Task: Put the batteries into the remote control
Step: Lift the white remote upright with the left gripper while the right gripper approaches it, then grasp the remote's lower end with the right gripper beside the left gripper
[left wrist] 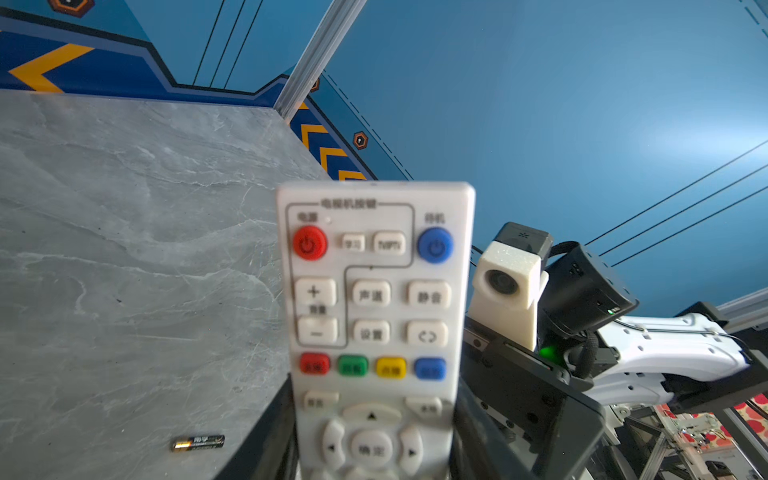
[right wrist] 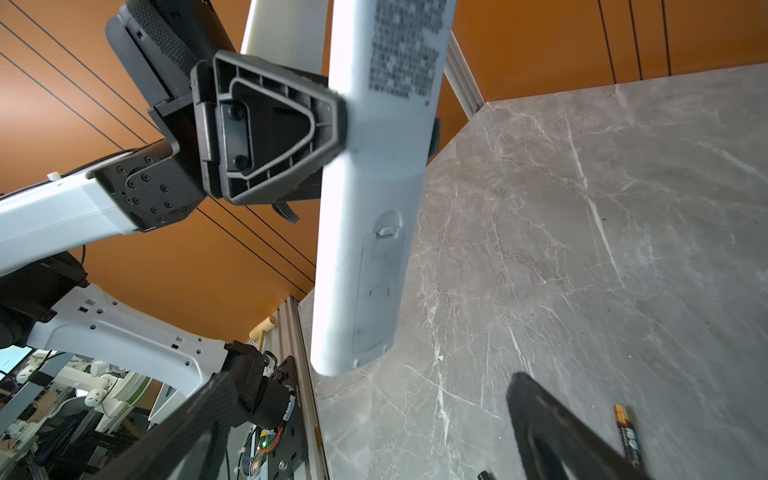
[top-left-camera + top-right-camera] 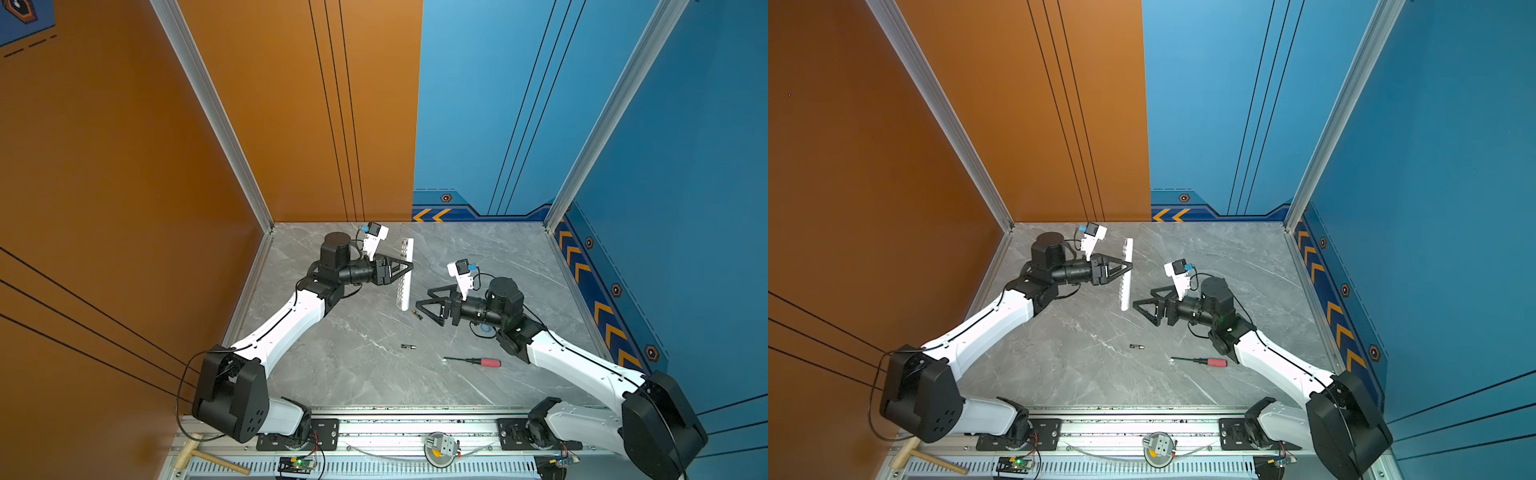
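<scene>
Between left jaws: remote control (image 3: 404,293) clamped mid-length.

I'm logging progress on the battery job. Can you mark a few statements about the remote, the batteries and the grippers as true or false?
1. The left gripper holds the remote. True.
2. Both batteries lie on the table. True.
3. The right gripper is shut on one of them. False: it is open and empty.
4. The battery cover has been taken off. False: it is still in place on the remote's back.
5. The screwdriver lies on the table, away from both grippers. True.
</scene>
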Motion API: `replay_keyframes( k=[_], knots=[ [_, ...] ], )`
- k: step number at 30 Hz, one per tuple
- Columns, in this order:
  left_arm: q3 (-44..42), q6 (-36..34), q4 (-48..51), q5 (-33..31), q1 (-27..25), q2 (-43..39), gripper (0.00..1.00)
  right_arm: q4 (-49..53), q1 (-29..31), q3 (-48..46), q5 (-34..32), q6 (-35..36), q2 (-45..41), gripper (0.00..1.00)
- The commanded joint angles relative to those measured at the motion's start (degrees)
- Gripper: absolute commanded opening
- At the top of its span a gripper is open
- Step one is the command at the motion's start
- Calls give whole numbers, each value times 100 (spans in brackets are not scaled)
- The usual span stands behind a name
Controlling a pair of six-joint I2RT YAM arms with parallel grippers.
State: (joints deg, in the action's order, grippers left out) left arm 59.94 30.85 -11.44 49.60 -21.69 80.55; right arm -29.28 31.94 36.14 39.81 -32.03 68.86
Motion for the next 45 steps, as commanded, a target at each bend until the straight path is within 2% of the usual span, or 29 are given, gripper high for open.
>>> replay_keyframes(
  k=[1, 6, 15, 25, 30, 34, 45],
  knots=[
    [-53, 117, -503, 413, 43, -146, 24, -505, 48, 84, 179, -132, 89, 100],
    [-53, 258, -783, 565, 10, -129, 23, -821, 84, 156, 296, -349, 314, 100],
    [-53, 521, -1198, 801, -115, -41, 24, -2108, 112, 173, 518, -1193, 804, 100],
    [-53, 558, -1221, 864, -139, -100, 24, -2513, 290, 384, 624, -1446, 1224, 98],
    [-53, 562, -1229, 892, -146, -135, 24, -2482, 355, 458, 677, -1425, 1281, 93],
    [-53, 558, -1246, 939, -177, -146, 24, -2491, 378, 448, 667, -1423, 1266, 81],
    [-53, 606, -1359, 945, -217, -158, 24, -2260, 407, 518, 642, -1359, 1249, 68]
  ],
)
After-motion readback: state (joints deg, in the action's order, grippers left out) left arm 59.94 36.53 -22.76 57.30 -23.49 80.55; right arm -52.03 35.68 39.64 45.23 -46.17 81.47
